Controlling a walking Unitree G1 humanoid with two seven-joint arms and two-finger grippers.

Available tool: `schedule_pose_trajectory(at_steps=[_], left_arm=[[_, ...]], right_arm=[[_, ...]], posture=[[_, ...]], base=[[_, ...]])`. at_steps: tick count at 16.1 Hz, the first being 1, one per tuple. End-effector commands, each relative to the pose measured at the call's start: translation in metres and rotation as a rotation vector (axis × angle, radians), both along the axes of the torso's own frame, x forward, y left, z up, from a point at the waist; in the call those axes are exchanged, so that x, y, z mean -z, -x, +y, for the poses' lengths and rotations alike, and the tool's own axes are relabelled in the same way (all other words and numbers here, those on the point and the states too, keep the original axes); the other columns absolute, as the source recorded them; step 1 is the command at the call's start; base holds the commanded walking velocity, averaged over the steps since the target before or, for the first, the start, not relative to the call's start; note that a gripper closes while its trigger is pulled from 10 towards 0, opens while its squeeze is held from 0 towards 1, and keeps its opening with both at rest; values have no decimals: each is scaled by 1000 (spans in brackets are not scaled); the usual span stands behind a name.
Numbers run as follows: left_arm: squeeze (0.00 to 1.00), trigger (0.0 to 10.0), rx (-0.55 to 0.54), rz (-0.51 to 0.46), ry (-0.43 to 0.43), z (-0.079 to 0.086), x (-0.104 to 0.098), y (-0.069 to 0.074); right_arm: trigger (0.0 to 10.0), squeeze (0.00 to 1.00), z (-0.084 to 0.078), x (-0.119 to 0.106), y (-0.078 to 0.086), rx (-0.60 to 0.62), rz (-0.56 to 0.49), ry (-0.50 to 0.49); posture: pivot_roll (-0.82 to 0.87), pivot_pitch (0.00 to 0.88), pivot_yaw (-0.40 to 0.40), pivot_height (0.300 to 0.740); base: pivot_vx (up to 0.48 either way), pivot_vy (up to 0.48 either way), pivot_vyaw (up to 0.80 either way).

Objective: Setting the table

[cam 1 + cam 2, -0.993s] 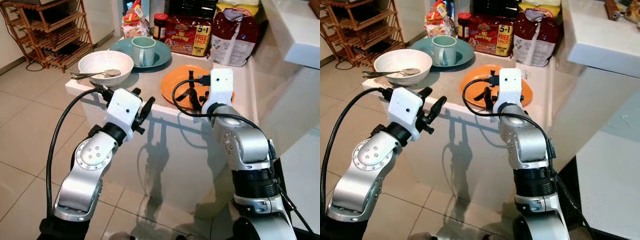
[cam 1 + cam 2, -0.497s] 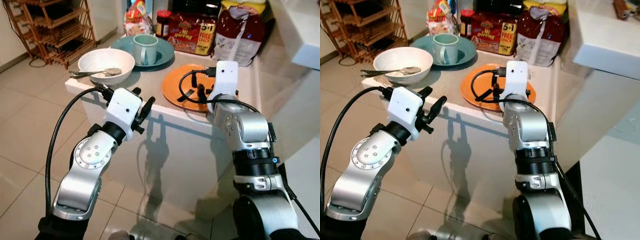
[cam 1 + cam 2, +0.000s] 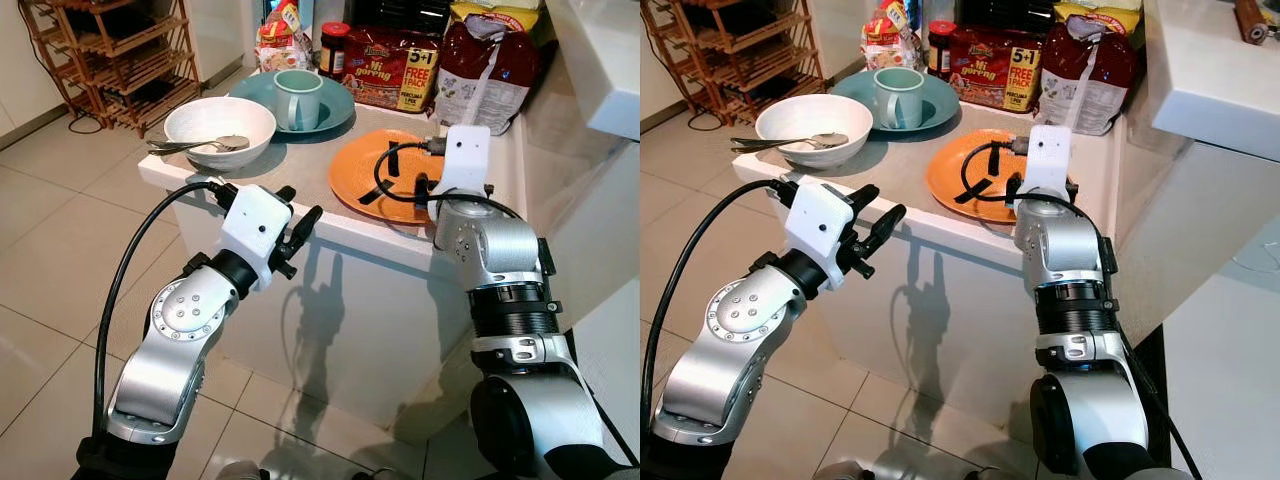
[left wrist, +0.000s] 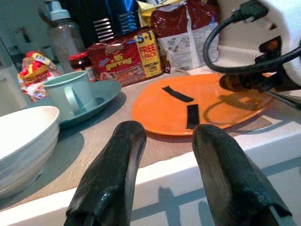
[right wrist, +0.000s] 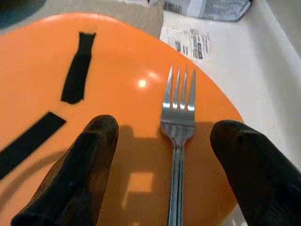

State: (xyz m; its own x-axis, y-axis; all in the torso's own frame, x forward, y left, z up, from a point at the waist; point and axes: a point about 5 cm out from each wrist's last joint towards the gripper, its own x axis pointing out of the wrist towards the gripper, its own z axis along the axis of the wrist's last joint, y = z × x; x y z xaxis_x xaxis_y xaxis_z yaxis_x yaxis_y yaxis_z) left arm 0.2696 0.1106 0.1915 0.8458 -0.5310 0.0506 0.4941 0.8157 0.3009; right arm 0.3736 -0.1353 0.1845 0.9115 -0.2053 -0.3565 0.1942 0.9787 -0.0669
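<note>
Right end effector (image 5: pixel 164 165): released, my fingers straddling a steel fork (image 5: pixel 178 141) on the glossy orange plate (image 3: pixel 375 175).
Left end effector (image 4: pixel 164 174): released, before the desk (image 3: pixel 300 170) edge.
11 o'clock: white bowl (image 3: pixel 215 125) with spoon (image 3: pixel 200 146).

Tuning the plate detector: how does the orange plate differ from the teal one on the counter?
The orange plate lies near the counter's front edge by the right gripper; the teal plate sits further back by the noodle pack. The orange plate bears a fork and two black strips; the teal plate bears a mug. The open right gripper hovers over the orange plate; no gripper is near the teal plate. Both are round and lie flat.
</note>
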Motion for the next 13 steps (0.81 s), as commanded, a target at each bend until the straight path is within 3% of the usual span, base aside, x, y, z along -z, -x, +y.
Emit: schedule_pose_trajectory(at_steps=[1,6,7,8,11,13], left_arm=[[0,10000,35,-5,-4,-4,-3,4],[0,10000,66,13,-9,-5,-2,5],[0,10000,81,19,-12,-6,-1,7],[0,10000,112,21,-18,-8,-1,9],[0,10000,211,43,-23,-13,1,19],[0,10000,223,57,-22,-13,2,20]], right_arm=[[10000,0,-2,-4,-3,20,-11,4],[10000,0,-3,11,-9,27,36,-7],[7294,0,-4,13,-9,29,42,-8],[5333,0,-5,15,-10,32,48,-11],[235,0,-6,19,-11,38,62,-35],[0,0,-8,20,-11,41,65,-39]], posture=[[142,0,-68,740],[149,0,-68,740],[153,0,-72,740],[153,0,-72,740],[156,0,-72,740],[155,0,-73,740]], base=[[0,0,0],[0,0,0],[0,0,0],[0,0,0],[0,0,0],[0,0,0]])
